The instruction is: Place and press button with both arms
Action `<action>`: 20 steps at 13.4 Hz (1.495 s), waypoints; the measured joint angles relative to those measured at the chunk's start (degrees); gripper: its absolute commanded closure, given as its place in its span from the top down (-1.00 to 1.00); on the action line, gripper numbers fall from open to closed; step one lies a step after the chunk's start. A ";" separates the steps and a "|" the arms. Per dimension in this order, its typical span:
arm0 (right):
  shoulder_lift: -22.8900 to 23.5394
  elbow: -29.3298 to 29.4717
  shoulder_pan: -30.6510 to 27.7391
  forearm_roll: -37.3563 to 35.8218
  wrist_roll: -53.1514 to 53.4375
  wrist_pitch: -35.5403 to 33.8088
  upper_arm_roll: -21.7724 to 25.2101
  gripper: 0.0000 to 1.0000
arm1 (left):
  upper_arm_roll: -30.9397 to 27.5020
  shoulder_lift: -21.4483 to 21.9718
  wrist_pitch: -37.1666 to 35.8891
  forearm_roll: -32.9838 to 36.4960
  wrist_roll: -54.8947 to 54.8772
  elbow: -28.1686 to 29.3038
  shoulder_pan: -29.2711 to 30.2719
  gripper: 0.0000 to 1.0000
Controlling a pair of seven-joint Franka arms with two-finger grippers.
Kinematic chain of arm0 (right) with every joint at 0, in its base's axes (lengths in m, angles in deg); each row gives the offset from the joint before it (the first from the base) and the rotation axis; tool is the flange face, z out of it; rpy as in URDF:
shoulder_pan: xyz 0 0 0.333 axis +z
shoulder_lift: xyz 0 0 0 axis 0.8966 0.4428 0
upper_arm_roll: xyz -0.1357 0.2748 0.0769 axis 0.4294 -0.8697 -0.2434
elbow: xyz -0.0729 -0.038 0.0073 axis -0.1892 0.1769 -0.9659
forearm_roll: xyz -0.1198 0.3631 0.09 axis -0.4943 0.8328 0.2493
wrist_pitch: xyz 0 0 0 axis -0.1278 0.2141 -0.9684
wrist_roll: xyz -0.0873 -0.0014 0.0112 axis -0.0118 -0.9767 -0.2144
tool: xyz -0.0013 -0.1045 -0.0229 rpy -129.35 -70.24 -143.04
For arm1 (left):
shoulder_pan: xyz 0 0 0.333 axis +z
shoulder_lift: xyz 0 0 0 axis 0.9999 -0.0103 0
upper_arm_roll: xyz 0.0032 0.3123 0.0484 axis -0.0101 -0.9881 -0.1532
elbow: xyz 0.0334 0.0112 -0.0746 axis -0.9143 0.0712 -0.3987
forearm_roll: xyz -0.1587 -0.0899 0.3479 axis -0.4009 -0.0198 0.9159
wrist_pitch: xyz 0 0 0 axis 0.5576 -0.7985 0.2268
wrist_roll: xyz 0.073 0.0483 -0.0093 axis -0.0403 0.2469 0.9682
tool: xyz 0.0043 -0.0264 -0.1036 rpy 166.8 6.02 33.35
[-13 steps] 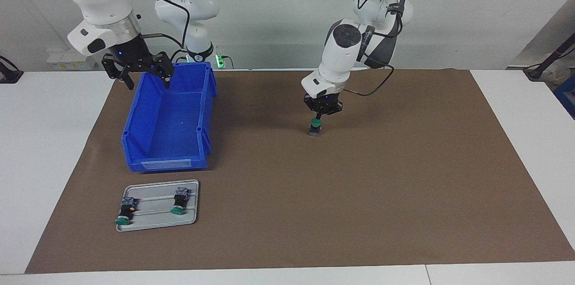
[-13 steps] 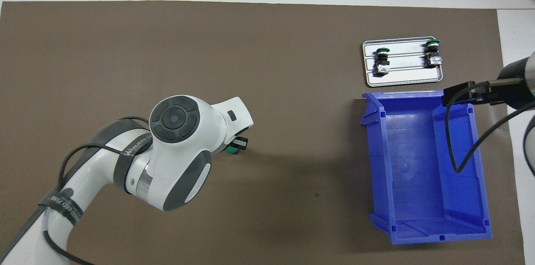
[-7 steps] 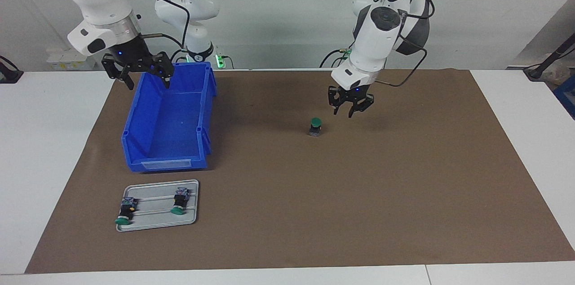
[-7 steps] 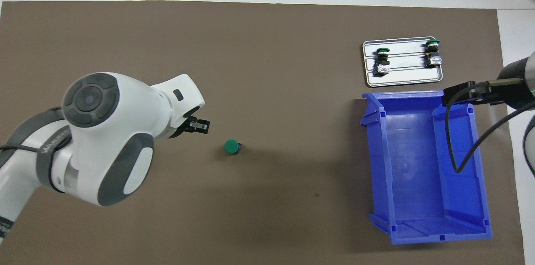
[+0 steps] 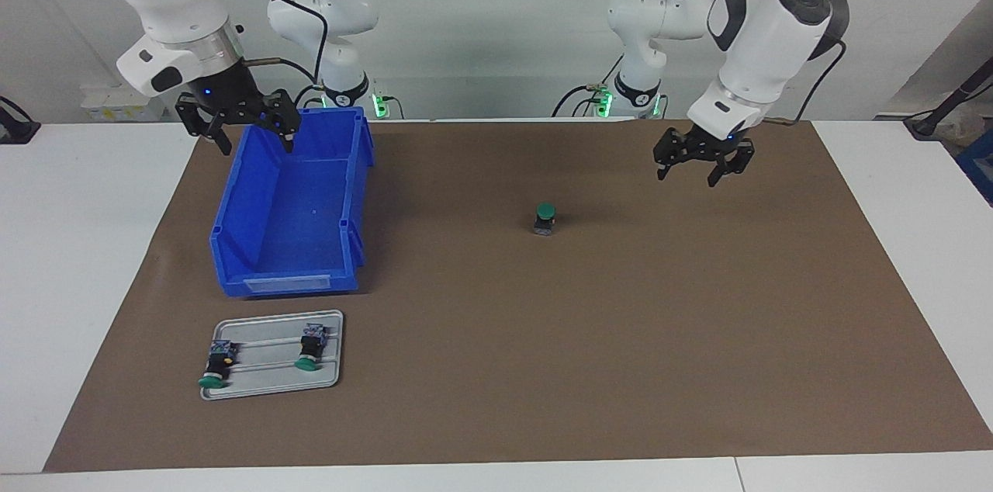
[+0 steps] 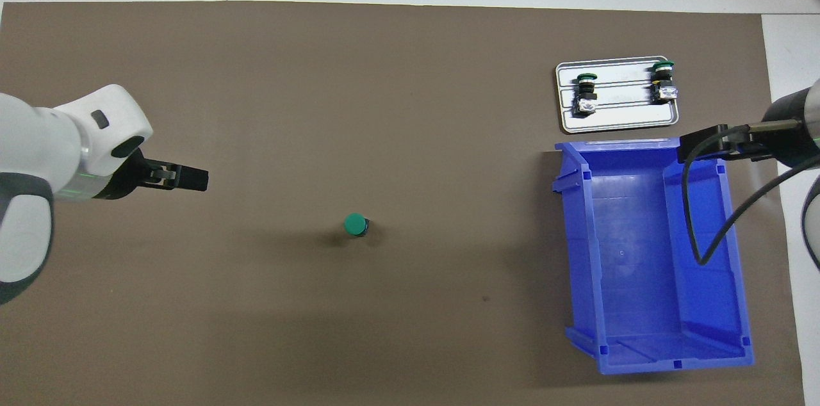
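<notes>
The button point(image 5: 545, 217) had been released and left upright on the brown mat point(image 5: 621, 368) at mid-frame, while the left pincer point(image 5: 704, 160), spread open and empty, had been withdrawn to the upper right. Placing was judged done, pressing too. The right pincer point(image 5: 237, 122), also open, was kept waiting over the blue bin point(image 5: 291, 275) at upper left. White surface point(image 5: 70, 259) and a pale wall point(image 5: 481, 19) were seen around
</notes>
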 measured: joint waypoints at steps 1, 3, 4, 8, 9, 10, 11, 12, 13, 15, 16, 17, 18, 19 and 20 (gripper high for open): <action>0.00 0.00 0.00 0.00 0.00 0.00 0.00 0.99 | -0.04 -0.19 -1.57 0.01 -2.11 -2.16 1.42 1.00; 0.00 0.00 0.00 0.00 0.00 0.00 0.00 0.99 | -0.08 -0.93 -5.09 2.08 -5.11 -7.37 3.00 1.00; 0.00 0.00 0.00 0.00 0.00 0.00 0.00 0.99 | -0.11 -1.62 -7.14 3.55 -6.03 -10.48 3.16 1.00; 0.00 0.00 0.00 0.00 0.00 0.00 0.00 0.99 | -0.14 -6.27 -16.03 4.75 -6.97 -22.45 4.40 1.00; 0.00 0.00 0.00 0.00 0.00 0.00 0.00 0.99 | -0.16 -7.26 -17.37 4.75 -7.14 -24.22 4.69 1.00; 0.00 0.00 0.00 0.00 0.00 0.00 0.00 0.99 | -0.14 -7.84 -18.15 4.67 -7.16 -25.26 4.77 1.00; 0.00 0.00 0.00 0.00 0.00 0.00 0.00 0.99 | -0.02 -7.96 -18.61 4.63 -7.16 -25.53 4.77 1.00; 0.00 0.00 0.00 0.00 0.00 0.00 0.00 0.99 | 0.18 -7.94 -19.27 4.60 -7.14 -25.42 4.76 1.00; 0.00 0.00 0.00 0.00 0.00 0.00 0.00 0.99 | 0.36 -7.84 -19.68 4.58 -7.00 -25.03 4.76 1.00; 0.00 0.00 0.00 0.00 0.00 0.00 0.00 0.99 | 0.49 -7.47 -20.29 4.56 -6.85 -23.98 4.76 1.00; 0.00 0.00 0.00 0.00 0.00 0.00 0.00 0.99 | 0.49 -7.22 -20.32 4.56 -6.85 -23.53 4.76 1.00; 0.00 0.00 0.00 0.00 0.00 0.00 0.00 0.99 | 0.49 -7.02 -20.32 4.56 -6.81 -23.26 4.76 1.00; 0.00 0.00 0.00 0.00 0.00 0.00 0.00 0.99 | 0.49 -6.89 -20.32 4.56 -6.72 -23.15 4.76 1.00; 0.00 0.00 0.00 0.00 0.00 0.00 0.00 0.99 | 0.49 -6.83 -20.35 4.56 -6.20 -23.13 4.76 1.00; 0.00 0.00 0.00 0.00 0.00 0.00 0.00 0.99 | 0.50 -6.79 -20.38 4.56 -5.06 -23.09 4.76 1.00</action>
